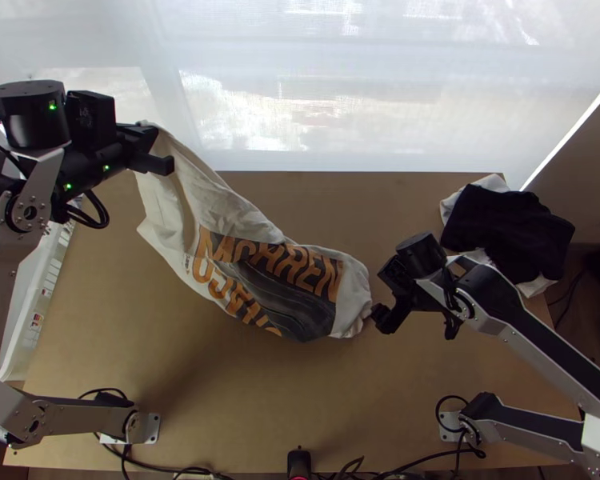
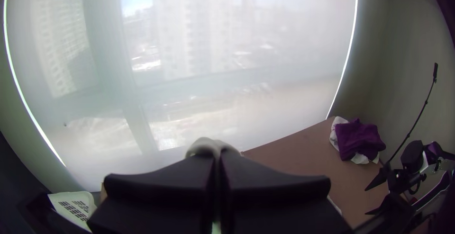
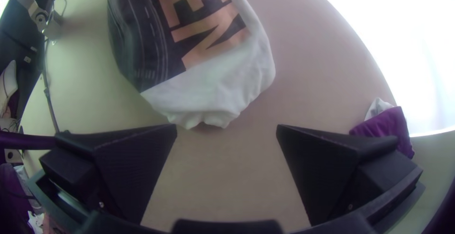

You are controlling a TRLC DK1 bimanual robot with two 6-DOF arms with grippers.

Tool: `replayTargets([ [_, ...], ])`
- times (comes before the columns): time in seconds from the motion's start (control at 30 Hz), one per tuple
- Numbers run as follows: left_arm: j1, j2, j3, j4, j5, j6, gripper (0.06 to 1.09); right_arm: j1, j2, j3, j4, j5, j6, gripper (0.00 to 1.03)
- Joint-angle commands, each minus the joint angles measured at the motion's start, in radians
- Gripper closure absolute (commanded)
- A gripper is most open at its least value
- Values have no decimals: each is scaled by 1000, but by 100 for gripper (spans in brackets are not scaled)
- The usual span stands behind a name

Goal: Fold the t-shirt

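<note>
1. Hold steady: your left tool (image 2: 217,160) pinches the t-shirt (image 1: 212,200) high by the surface's (image 1: 220,408) far-left corner.
2. Your right tool (image 3: 227,129) gapes wide beside its low end (image 1: 352,304), toward the right edge; centre that before pinching.

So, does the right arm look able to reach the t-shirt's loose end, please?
Probably yes: its hand is open just off the t-shirt's white end, and nothing seems to lie between them.
</note>
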Motion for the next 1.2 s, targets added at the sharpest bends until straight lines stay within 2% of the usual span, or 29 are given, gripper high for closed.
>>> replayTargets([
  [0.0,60,-3,-1,11,-1,0,105,6,46,-58,54,-4,-4,5],
  [0.3,92,12,-17,23,-1,-7,105,25,92,-134,155,-3,-11,5],
  [0.57,91,8,-37,20,-1,-5,105,92,195,-105,212,-3,-2,5],
  [1.17,83,-6,-57,11,-1,13,105,80,398,-71,318,-4,4,5],
])
